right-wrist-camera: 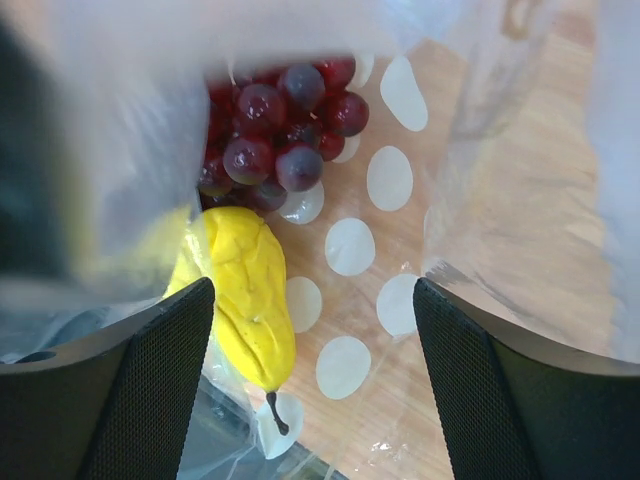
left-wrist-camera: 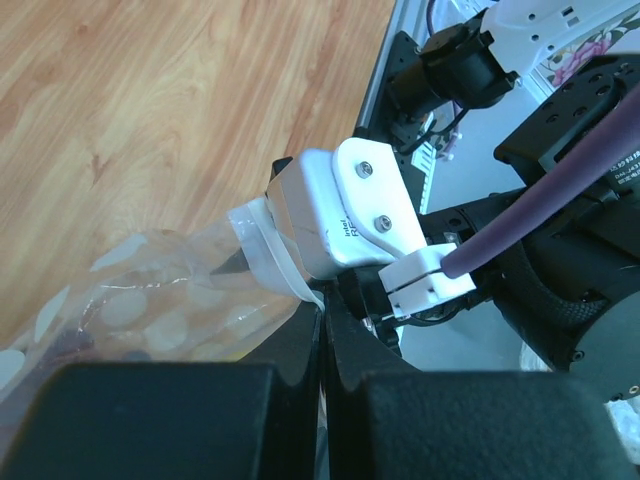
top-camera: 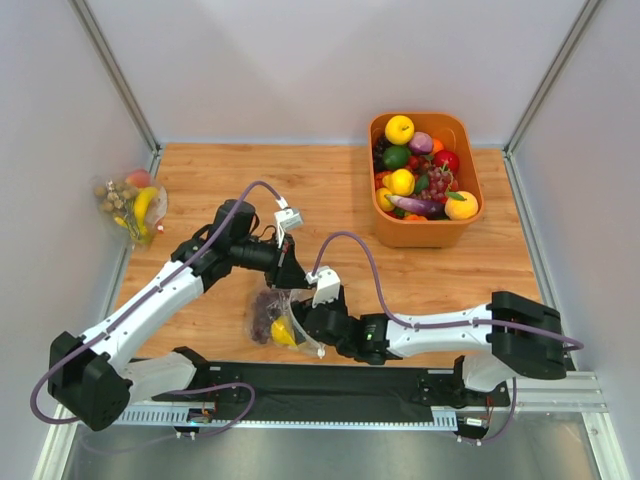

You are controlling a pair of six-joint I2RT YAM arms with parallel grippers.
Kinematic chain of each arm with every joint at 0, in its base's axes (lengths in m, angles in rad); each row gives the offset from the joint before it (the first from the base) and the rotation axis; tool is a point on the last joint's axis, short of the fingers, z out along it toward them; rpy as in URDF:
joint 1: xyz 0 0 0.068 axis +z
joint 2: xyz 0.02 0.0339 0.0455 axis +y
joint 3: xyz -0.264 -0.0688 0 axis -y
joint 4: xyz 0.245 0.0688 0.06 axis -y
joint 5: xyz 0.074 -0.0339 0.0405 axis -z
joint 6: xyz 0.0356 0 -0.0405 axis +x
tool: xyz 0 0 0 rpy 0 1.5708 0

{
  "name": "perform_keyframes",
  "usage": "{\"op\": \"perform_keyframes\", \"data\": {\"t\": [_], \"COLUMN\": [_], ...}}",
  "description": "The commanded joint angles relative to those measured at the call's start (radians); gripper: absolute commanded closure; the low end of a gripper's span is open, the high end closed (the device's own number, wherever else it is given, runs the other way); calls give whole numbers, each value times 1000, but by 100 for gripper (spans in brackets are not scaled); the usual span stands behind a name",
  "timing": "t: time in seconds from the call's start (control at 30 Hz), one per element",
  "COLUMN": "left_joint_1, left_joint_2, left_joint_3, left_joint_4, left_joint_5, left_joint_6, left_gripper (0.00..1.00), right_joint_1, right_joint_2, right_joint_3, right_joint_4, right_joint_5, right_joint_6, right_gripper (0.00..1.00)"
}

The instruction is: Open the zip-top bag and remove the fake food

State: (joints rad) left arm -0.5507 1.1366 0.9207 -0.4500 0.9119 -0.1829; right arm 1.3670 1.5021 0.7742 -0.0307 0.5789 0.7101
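Now, with the left claw (left-wrist-camera: pixel 320 325) clamped on the zip-top bag (left-wrist-camera: pixel 150 290), the right claw (right-wrist-camera: pixel 312 300), spread wide, should next grasp the yellow fruit (right-wrist-camera: pixel 245 290).

Bag: zip-top bag (top-camera: pixel 277 318) at front-centre of table (top-camera: pixel 300 190), clear w/ pale spots, crumpled — sits between the two grippers.
Inside: dark purple grapes (top-camera: pixel 266 312) on left, yellow fruit (top-camera: pixel 284 333) lower right, both seen thru plastic.
L arm: L gripper (top-camera: pixel 290 275) comes in from upper left, tip at bag's top edge; grip not readable from above.
R arm: R gripper (top-camera: pixel 305 325) reaches in low from the right, tip against bag's right side.
Bin: orange bin (top-camera: pixel 470 215) far right — heaped w/ mixed fruit & veg, well apart from bag.
Other bag: second clear bag (top-camera: pixel 132 205) by left wall, banana + nuts inside.
Front: black mat (top-camera: pixel 330 385) along near edge, btwn arm bases.
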Motion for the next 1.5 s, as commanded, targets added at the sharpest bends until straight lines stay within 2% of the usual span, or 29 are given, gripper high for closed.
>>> {"op": "perform_keyframes", "data": {"t": [0.0, 0.3, 0.33, 0.37, 0.47, 0.53, 0.63, 0.67, 0.8, 0.9, 0.97, 1.07, 1.37, 1.47], "left_joint_1": [-40, -40, -40, -40, -40, -40, -40, -40, -40, -40, -40, -40, -40, -40], "left_joint_2": [-55, -11, -14, -23, -61, -90, -165, -210, -339, -420, -448, -455, -408, -356], "left_joint_3": [29, 81, 84, 84, 87, 78, 47, 23, -43, -104, -160, -223, -344, -367], "left_joint_4": [128, -30, -30, -33, -56, -72, -67, -67, -119, -165, -170, -177, -67, -26], "left_joint_5": [182, -33, -39, -63, -138, -257, -385, -415, -686, -830, -864, -909, -840, -802], "left_joint_6": [-29, 51, 51, 53, 75, 79, 34, 20, -67, -179, -259, -328, -420, -420], "left_gripper": [100, 100, 97, 86, 62, 58, 36, 25, 10, 7, 1, 1, 1, 7], "right_joint_1": [-8, 43, 44, 46, 46, 46, 46, 46, 46, 46, 46, 46, 46, 46], "right_joint_2": [17, 6, 9, 18, 32, 35, 33, 26, 9, 0, -6, -16, -49, -69], "right_joint_3": [-53, -55, -53, -50, -39, -39, -50, -61, -84, -95, -101, -113, -133, -136], "right_joint_4": [-71, 103, 113, 123, 112, 107, 107, 113, 127, 140, 150, 164, 187, 187], "right_joint_5": [-28, -79, -82, -80, -71, -65, -60, -59, -53, -50, -48, -48, -40, -44], "right_joint_6": [42, -103, -110, -113, -106, -92, -78, -78, -73, -74, -75, -77, -80, -83], "right_gripper": [18, 17, 17, 17, 17, 17, 17, 17, 17, 17, 17, 17, 16, 16]}}
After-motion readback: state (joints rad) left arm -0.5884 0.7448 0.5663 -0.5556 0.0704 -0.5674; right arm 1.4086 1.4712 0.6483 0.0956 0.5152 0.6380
